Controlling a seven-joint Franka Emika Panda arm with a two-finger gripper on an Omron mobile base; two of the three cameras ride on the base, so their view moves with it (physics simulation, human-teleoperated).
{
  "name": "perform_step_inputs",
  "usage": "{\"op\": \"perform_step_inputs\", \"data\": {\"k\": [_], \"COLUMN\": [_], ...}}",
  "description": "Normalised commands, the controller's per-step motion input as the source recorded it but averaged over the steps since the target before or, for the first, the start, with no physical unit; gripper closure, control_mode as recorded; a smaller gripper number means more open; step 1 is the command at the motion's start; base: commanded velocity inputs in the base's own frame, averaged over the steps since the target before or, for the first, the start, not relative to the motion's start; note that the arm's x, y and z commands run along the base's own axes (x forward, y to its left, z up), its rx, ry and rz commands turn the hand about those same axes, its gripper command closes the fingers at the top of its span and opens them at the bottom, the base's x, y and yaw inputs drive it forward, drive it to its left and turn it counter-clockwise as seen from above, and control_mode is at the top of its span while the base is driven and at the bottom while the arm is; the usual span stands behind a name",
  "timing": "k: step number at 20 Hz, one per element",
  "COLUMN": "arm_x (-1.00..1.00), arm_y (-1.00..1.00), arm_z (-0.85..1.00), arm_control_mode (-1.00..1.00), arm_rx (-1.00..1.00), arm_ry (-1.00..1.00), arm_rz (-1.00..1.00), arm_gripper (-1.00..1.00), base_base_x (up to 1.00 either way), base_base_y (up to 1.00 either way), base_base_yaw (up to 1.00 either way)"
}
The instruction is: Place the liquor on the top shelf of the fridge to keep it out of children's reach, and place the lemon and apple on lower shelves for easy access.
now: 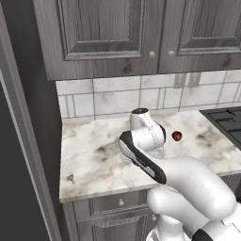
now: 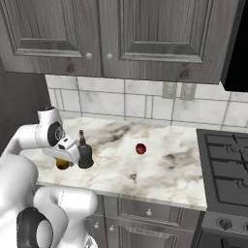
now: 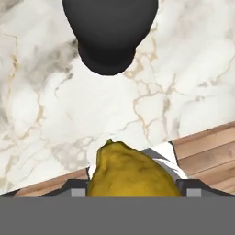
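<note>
My gripper [image 3: 136, 193] is shut on the lemon [image 3: 133, 172], a yellow-orange ball held between the two finger tips just over the counter's front edge. In the right base view the lemon [image 2: 61, 165] hangs under the hand at the near left of the marble counter [image 2: 160, 179]. The liquor [image 2: 85, 156], a dark squat bottle with a thin neck, stands upright right beside the hand; it is seen as the liquor [image 3: 110, 36] from above. The red apple [image 2: 140, 148] lies alone mid-counter, also the apple [image 1: 177, 136]. The fridge [image 1: 19, 188] shows its dark side at the left; its top shelf and lower shelves are out of view.
A dark stove [image 2: 225, 164] adjoins the counter on the right. Grey wood-grain cupboards [image 2: 121, 34] hang above the tiled back wall, with drawers [image 2: 150, 213] below the counter. Wooden floor [image 3: 206, 147] shows past the counter edge.
</note>
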Motion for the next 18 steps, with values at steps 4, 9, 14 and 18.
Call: {"op": "perform_step_inputs", "data": {"k": [4, 9, 14, 18], "arm_x": [-0.31, -0.31, -0.33, -0.28], "arm_y": [-0.12, -0.38, -0.55, -0.34], "arm_z": [0.75, 0.29, 0.17, 0.18], "arm_control_mode": [-1.0, -1.0, -1.0, -1.0], "arm_rx": [0.0, 0.0, 0.01, 0.0], "arm_ry": [-0.14, -0.16, -0.14, -0.24], "arm_rz": [0.0, 0.0, 0.0, 0.0], "arm_gripper": [1.0, 1.0, 1.0, 1.0], "base_base_x": [0.0, 0.0, 0.0, 0.0], "base_base_y": [0.0, 0.0, 0.0, 0.0], "base_base_yaw": [0.0, 0.0, 0.0, 0.0]}}
